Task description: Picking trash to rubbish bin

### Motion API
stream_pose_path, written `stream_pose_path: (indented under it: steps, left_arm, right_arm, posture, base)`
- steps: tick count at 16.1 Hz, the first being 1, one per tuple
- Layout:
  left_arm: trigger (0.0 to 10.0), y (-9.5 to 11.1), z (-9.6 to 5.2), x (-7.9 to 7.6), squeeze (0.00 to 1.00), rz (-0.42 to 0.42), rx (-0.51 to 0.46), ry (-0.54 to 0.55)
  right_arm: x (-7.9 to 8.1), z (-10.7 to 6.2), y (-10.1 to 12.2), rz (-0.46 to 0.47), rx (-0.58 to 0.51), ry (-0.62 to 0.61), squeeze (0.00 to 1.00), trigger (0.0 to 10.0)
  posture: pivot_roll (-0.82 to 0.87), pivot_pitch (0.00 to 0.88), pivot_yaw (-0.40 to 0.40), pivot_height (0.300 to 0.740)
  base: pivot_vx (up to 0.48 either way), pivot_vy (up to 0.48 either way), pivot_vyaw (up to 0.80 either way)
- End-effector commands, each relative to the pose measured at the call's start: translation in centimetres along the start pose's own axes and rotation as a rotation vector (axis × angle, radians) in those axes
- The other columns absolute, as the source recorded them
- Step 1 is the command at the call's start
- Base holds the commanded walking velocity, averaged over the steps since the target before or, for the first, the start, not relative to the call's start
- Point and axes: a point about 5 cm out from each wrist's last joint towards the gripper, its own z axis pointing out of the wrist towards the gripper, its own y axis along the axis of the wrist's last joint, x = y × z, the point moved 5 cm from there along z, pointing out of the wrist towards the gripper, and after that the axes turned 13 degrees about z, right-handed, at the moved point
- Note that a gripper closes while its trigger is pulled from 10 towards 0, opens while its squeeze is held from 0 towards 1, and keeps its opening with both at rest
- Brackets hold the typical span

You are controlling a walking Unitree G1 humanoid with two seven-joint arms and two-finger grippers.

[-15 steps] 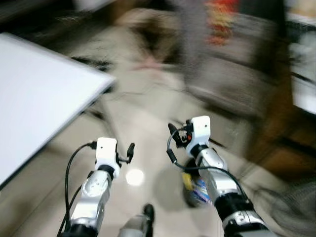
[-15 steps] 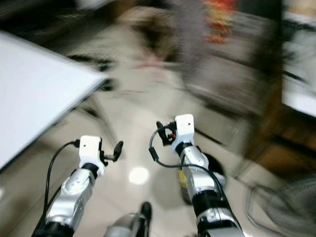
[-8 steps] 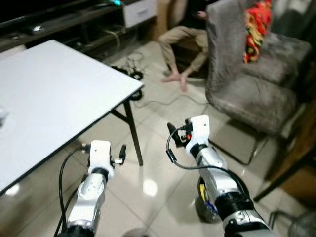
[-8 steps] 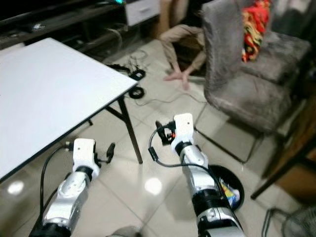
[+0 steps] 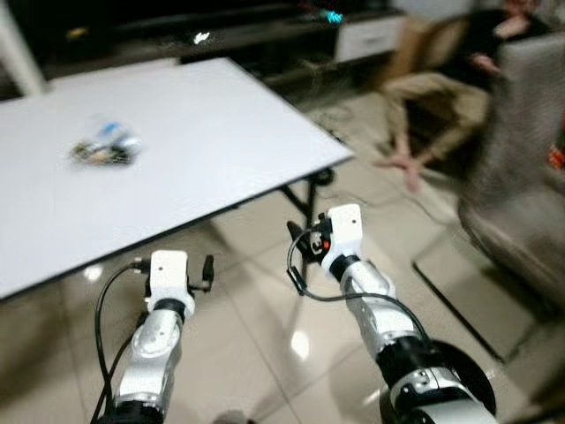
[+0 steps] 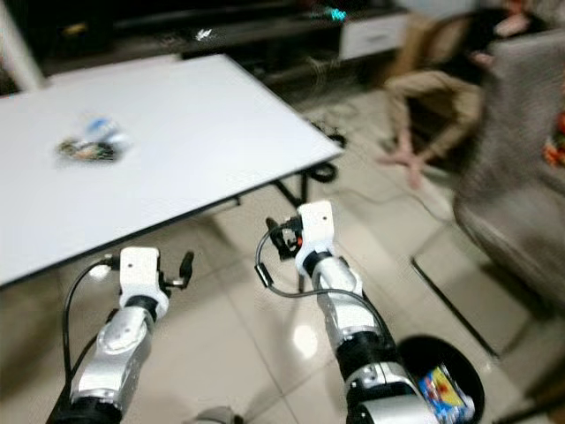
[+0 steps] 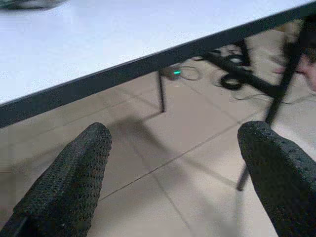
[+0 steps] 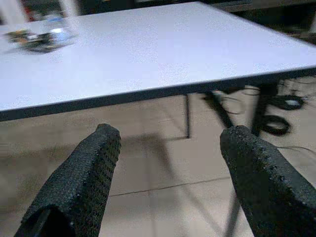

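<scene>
A crumpled wrapper with a bit of clear plastic, the trash [image 5: 104,146], lies on the white table [image 5: 203,132] towards its far left; it is blurred, and the right wrist view has the trash [image 8: 42,38] too. The black round bin [image 6: 422,349] stands on the floor at the lower right, behind my right arm, with colourful packets inside. My left gripper [image 5: 207,268] is held out over the floor in front of the table edge, open and empty. My right gripper [image 5: 297,244] hangs beside it at the same height, open and empty.
A person sits in a chair at the far right [image 5: 441,97]. A grey upholstered chair [image 5: 521,185] stands to the right. Black table legs [image 5: 305,199] and coiled cables [image 8: 279,101] are under the table's near corner. Tiled floor [image 5: 256,336] spreads below my arms.
The camera has swung left: the table now spans the view and the trash on it has appeared. The chair and bin have slid right. Both arms keep their pose.
</scene>
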Motion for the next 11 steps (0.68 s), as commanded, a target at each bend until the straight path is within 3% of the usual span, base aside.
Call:
stream_pose_path:
  steps: [1,5,8,11]
  left_arm:
    - [10.0,0.2,0.2,0.4,0.0,0.006,-0.007,0.028]
    - [10.0,0.5,0.2,0.1,0.0,-0.055,-0.015,0.061]
    - [10.0,1.1,0.6,-1.6,0.0,-0.092,-0.03,0.03]
    - [10.0,1.4,0.8,-1.8,0.0,-0.115,-0.032,0.051]
  right_arm:
    - [0.7,0.4,0.4,-0.005,-0.003,0.035,0.0,10.0]
    - [0.4,0.3,0.1,-0.004,0.014,0.04,0.0,10.0]
    - [-0.2,0.5,0.6,-0.001,0.016,0.021,0.0,10.0]
    - [-0.1,0.6,0.1,-0.026,0.045,0.039,0.0,10.0]
  posture:
    - [0.05,0.0,0.003,0.74]
    - [0.06,0.0,-0.032,0.74]
    - [0.03,0.0,-0.071,0.74]
    - [0.03,0.0,-0.084,0.74]
  base:
    - [0.0,0.0,0.0]
    - [0.0,0.0,0.0]
    - [0.0,0.0,0.0]
    - [0.0,0.0,0.0]
